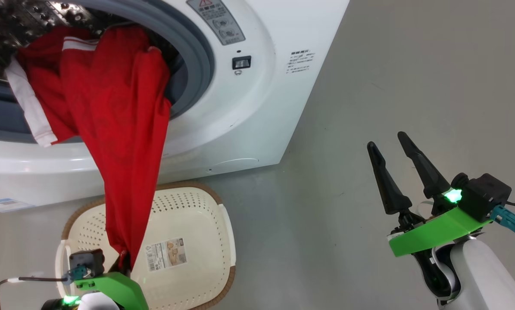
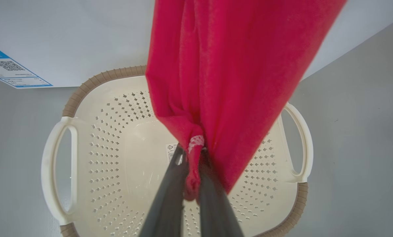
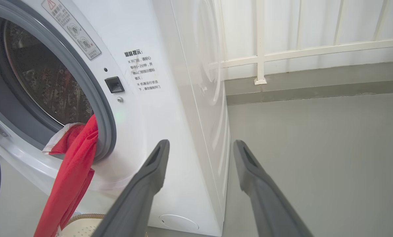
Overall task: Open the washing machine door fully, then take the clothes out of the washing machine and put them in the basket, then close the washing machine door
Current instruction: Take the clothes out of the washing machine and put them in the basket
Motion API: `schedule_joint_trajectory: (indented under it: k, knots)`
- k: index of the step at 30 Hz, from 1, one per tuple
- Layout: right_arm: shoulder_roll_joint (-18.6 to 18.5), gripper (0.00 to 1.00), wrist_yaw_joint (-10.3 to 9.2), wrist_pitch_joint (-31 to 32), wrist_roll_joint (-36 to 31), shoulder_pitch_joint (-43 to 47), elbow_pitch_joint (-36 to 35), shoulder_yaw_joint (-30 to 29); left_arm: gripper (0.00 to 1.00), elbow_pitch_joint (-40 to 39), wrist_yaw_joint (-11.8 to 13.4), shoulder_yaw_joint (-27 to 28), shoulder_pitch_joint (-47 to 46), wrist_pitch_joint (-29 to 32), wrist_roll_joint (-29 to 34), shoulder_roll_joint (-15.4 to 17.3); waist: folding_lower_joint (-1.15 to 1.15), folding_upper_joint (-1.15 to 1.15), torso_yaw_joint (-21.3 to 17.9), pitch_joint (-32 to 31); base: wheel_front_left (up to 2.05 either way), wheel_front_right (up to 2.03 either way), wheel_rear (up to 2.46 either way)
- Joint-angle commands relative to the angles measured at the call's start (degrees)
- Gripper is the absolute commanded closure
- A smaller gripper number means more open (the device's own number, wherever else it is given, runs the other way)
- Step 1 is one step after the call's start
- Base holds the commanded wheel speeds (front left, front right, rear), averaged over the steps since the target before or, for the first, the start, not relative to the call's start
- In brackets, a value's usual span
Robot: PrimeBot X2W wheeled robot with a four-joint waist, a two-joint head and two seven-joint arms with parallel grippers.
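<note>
Spreading under everything is a smooth, matte grey floor. Ahead of the right hand it runs to a low step and a white wall crossed by pale railings. That hand hangs over bare floor, off to the side of the washing machine, its two long dark fingers spread wide with nothing between them. The left hand has its fingers pressed together, pinching a bunched lower end of the red garment. Its fingertips are buried in the folds, so the exact hold is hard to make out. Directly beneath this hand sits the basket, whose near edge is cut off by the frame. The basket's paper label is in view beside the hanging cloth. From the hand the garment stretches taut up to the washer's open mouth, where its white-banded upper part lies over the grey rubber gasket and hides part of the drum. The washer is glossy white and boxy, with a blue label low on its front, just beyond the basket. The drum is dimpled, perforated steel. The basket is cream plastic, a rounded rectangle pierced with small holes, with a brown ribbed rim and loop handles.
</note>
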Motion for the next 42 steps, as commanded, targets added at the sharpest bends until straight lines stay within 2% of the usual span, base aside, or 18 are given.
schedule_joint_trajectory:
  k: [1, 9, 10, 12, 13, 14, 30, 42]
  knots:
    - [-0.17, 0.00, 0.09, -0.27, 0.88, -0.31, -1.21, 1.07, 1.00, 0.13, -0.41, 1.59, -0.45, -0.61, -0.36, 1.08, 0.00, 0.00, -0.03, 0.03, 0.00, 0.00, 0.00]
    - [-0.19, 0.00, 0.09, -0.27, 0.82, -0.25, -0.92, 1.01, 1.00, -1.92, -0.77, 2.68, -0.90, -0.69, -0.22, 1.22, 0.00, 0.00, 0.22, -0.21, 0.00, 0.00, 0.00]
    - [-0.18, 0.00, 0.09, -0.27, 0.83, -0.24, -0.86, 1.05, 0.93, -2.26, -0.79, 2.88, -0.80, -0.70, -0.17, 1.23, 0.00, 0.00, 0.26, -0.30, 0.00, 0.00, 0.00]
    - [-0.16, 0.00, 0.09, -0.27, 0.86, -0.22, -0.80, 1.11, 0.55, -3.10, -0.82, 3.40, -0.64, -0.70, -0.08, 1.27, 0.00, 0.00, 0.33, -0.37, 0.00, 0.00, 0.00]
    - [-0.17, 0.00, 0.09, -0.27, 0.90, -0.20, -0.80, 1.10, 0.13, -3.49, -0.84, 3.64, -0.56, -0.70, -0.02, 1.28, 0.00, 0.00, 0.39, -0.37, 0.00, 0.00, 0.00]
    - [-0.18, 0.00, 0.09, -0.27, 0.92, -0.18, -0.80, 1.05, 0.00, -3.91, -0.86, 3.85, -0.49, -0.70, 0.06, 1.27, 0.00, 0.00, 0.46, -0.34, 0.00, 0.00, 0.00]
    - [0.22, 0.00, 0.09, -0.27, 0.84, -0.07, -0.91, 0.21, 0.00, -14.62, -0.81, 8.16, 2.53, -0.71, 3.27, 2.59, 0.00, 0.00, 0.96, -0.42, 0.00, 0.00, 0.00]
    - [-0.03, 0.00, 0.09, -0.27, 0.85, 0.33, -1.05, -0.26, 0.00, -29.89, -0.24, 11.48, 6.50, -0.71, 7.44, 2.49, 0.00, 0.00, 1.31, -0.78, 0.00, 0.00, 0.00]
